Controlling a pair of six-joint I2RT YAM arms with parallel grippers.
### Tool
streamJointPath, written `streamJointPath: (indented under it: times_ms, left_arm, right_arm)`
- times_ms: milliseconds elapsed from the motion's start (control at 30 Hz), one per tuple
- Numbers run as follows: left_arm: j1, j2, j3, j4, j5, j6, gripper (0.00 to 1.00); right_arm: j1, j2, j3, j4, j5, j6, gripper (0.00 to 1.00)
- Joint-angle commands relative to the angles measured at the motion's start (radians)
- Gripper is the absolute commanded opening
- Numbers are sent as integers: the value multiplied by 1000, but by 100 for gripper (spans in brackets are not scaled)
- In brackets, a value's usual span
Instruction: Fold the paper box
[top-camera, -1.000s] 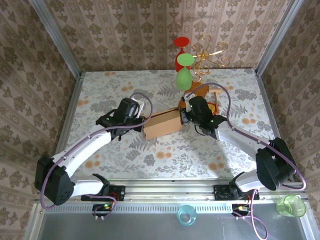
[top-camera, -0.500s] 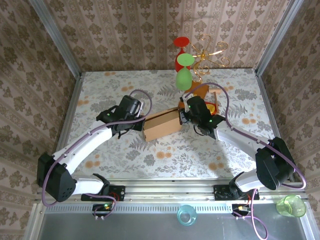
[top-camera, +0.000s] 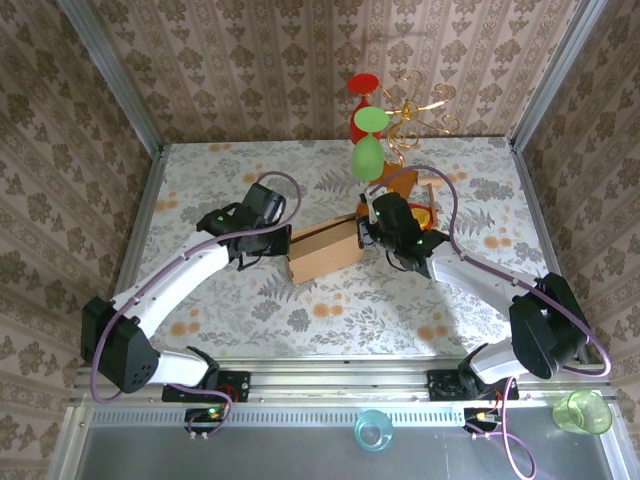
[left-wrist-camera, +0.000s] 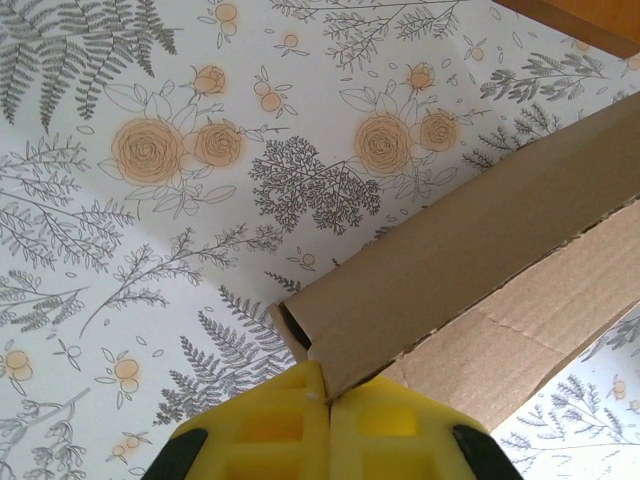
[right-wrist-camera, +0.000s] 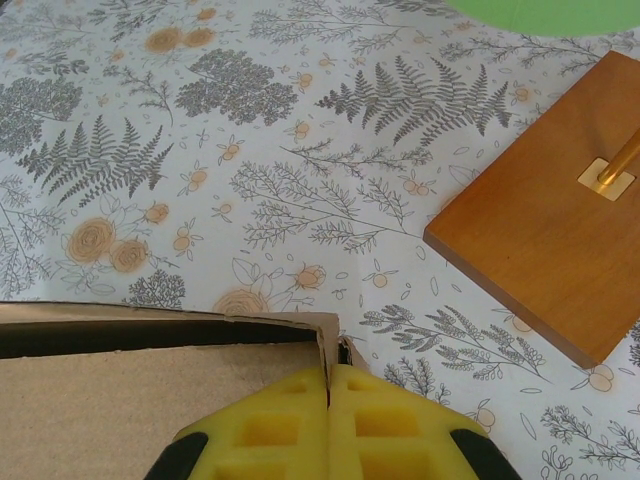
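The paper box (top-camera: 325, 250) is a shallow light-brown cardboard mailer in the middle of the floral table, held between both arms. My left gripper (top-camera: 283, 237) pinches its left end; in the left wrist view its yellow fingers (left-wrist-camera: 260, 430) are shut on the box's side wall (left-wrist-camera: 470, 250) at a corner. My right gripper (top-camera: 366, 230) holds the right end; in the right wrist view its yellow fingers (right-wrist-camera: 390, 425) are shut on the end wall (right-wrist-camera: 322, 345), with the box's open inside (right-wrist-camera: 120, 400) to the left.
A wooden base (right-wrist-camera: 560, 230) with a gold stand (top-camera: 415, 105) carrying red and green glasses (top-camera: 366, 135) stands just behind the right gripper. Wallpapered walls close in the table on three sides. A blue cup (top-camera: 373, 430) and a green cup (top-camera: 581, 411) sit on the near ledge.
The left arm has swung its wrist back and right while keeping hold of the box's left end. The box has shifted slightly. The right arm has barely moved.
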Motion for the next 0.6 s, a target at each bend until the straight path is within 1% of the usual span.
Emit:
streamJointPath:
  times_ms: [0, 33, 133, 200, 300, 367, 467, 567]
  left_arm:
    - [-2, 10, 28, -25, 34, -105, 2]
    - [-3, 9, 25, -22, 37, -120, 5]
    - [-6, 9, 18, -9, 51, -158, 10]
    - [-13, 12, 19, -9, 49, -167, 18]
    - [-27, 11, 24, -20, 32, -174, 24]
    - [-41, 8, 34, -40, -2, -178, 25]
    - [-60, -3, 46, -57, -60, -183, 25]
    - [-73, -15, 38, -43, -79, -183, 25]
  right_arm:
    - [23, 38, -12, -76, 2, 24, 0]
    - [25, 39, -11, -76, 4, 25, 0]
    - [27, 40, -9, -78, 13, 27, 0]
    - [29, 40, -9, -79, 17, 30, 0]
    - [28, 39, -11, -79, 25, 36, 0]
    - [28, 38, -10, -82, 31, 39, 0]
    - [28, 40, -5, -92, 44, 53, 0]
    - [28, 44, 11, -113, 52, 69, 0]
